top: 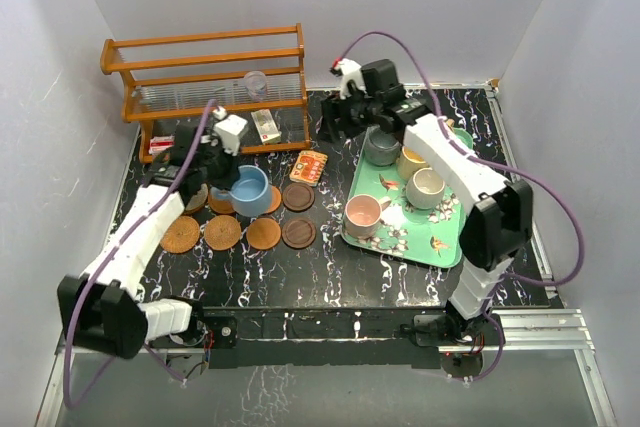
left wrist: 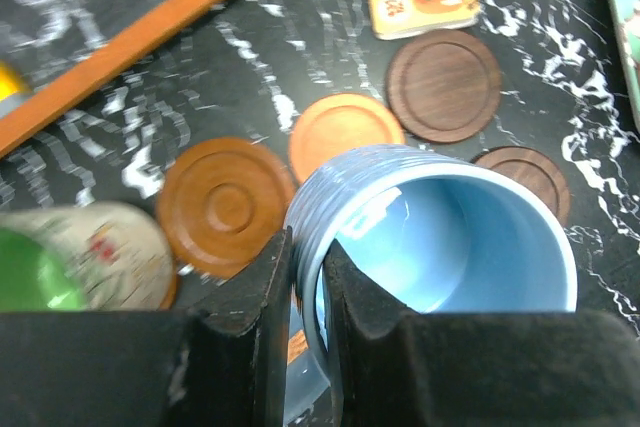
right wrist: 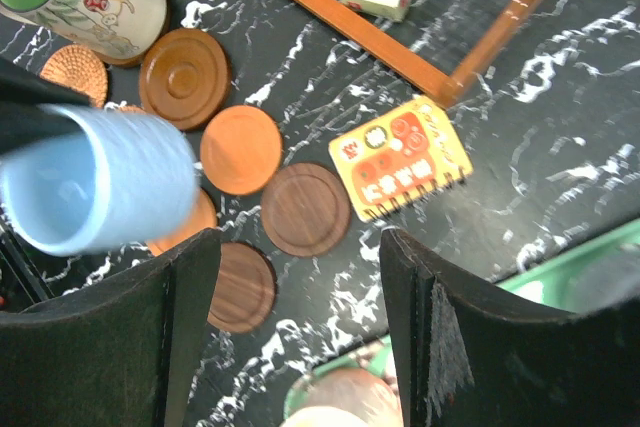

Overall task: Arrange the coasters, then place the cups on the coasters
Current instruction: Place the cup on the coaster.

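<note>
A black table (top: 350, 282) veined with white fills the floor of a white-walled booth. At its far left stands a wooden rack (top: 215, 97) of orange-brown rails with a ribbed clear shelf. A small clear plastic cup (top: 255, 83) sits upright on that shelf, towards the right. Below it, inside the rack's frame, a little white box (top: 266, 125) lies flat on the table, and something red and white (top: 160, 145) sits at the rack's near left corner. Just in front of the rack's near right foot lies a small orange card (top: 312, 167), tilted and printed with round pictures. Further right, apart from the card, a green tray (top: 447, 234) with a bird pattern covers much of the table's right half.
</note>
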